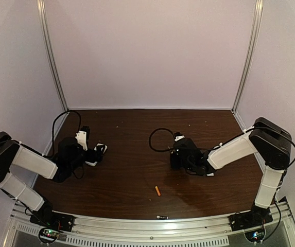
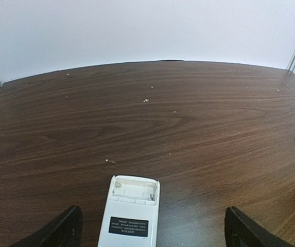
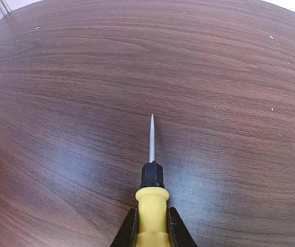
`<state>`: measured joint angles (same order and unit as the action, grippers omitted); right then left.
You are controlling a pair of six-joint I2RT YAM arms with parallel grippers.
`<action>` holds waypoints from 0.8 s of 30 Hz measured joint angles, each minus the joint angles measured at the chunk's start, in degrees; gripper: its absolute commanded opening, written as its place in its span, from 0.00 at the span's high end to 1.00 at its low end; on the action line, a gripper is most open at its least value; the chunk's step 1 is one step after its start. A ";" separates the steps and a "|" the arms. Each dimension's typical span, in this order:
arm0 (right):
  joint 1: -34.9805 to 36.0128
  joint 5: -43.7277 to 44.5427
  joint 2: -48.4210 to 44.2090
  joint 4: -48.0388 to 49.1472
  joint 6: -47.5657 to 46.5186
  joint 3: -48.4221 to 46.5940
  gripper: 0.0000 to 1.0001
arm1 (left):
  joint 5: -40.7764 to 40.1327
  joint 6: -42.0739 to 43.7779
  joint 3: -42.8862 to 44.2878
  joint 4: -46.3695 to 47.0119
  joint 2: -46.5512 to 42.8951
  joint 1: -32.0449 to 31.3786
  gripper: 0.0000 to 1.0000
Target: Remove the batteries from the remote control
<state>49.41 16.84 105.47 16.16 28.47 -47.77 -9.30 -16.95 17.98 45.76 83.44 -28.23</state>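
Note:
The white remote control (image 2: pixel 131 216) lies back side up on the brown table, its battery bay uncovered at the far end with no cells showing in it. My left gripper (image 2: pixel 152 213) stands open, one finger on each side of the remote and neither touching it. In the top view the remote (image 1: pixel 99 151) sits at the left gripper (image 1: pixel 97 154). One orange battery (image 1: pixel 157 190) lies loose on the table near the front middle. My right gripper (image 3: pixel 151 231) is shut on the yellow handle of a screwdriver (image 3: pixel 151 198), whose tip points away over bare table.
A small dark item (image 1: pixel 161 217) rests on the metal rail (image 1: pixel 137 226) at the table's front edge. Black cables loop near both arms. Pale walls close in the table at the left, back and right.

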 measured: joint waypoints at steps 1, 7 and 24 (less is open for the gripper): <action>-0.17 -0.37 0.22 0.42 0.11 0.00 1.00 | 0.02 0.04 0.00 0.09 0.00 0.00 0.03; -0.70 -1.84 0.98 2.27 0.70 0.00 0.96 | 0.13 0.17 0.00 0.63 0.02 0.00 0.02; -0.96 -3.69 1.49 2.23 2.27 0.02 0.75 | 0.24 0.50 0.00 0.87 0.15 0.00 0.03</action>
<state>48.45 13.15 106.96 18.39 30.74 -47.75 -9.06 -16.45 17.98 46.63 83.59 -28.23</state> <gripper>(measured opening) 0.226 0.973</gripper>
